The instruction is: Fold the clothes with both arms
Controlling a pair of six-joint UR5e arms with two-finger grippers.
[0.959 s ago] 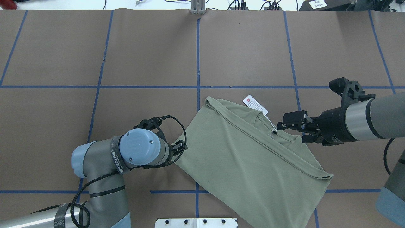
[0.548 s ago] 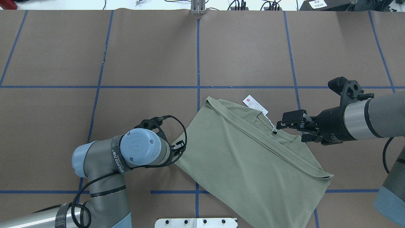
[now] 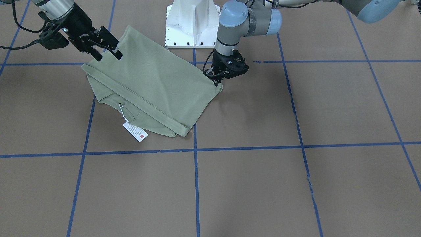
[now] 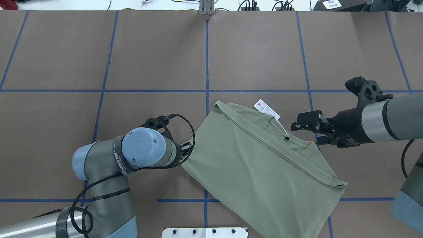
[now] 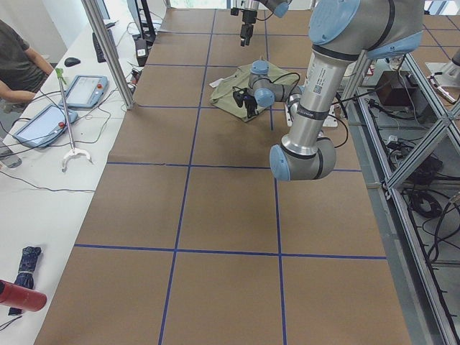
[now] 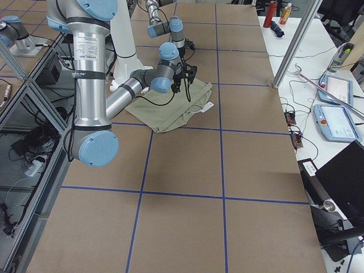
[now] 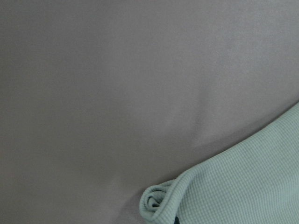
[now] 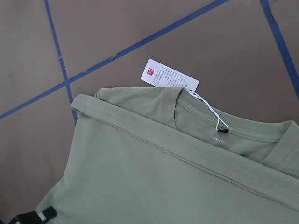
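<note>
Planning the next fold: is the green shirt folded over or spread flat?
Folded over. A hem edge crosses the shirt diagonally just below the neck, and no sleeves stick out.

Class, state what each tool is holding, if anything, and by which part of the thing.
Right tool: nothing; it is open and off the shirt. Left tool: the shirt, gripped by a corner.

bare table [image 4: 148, 49] beyond the shirt [image 4: 257, 165] lies free; white base [image 4: 205, 232] blocks its near edge, left arm [image 4: 109, 165] and right arm [image 4: 390, 122] flank it.
</note>
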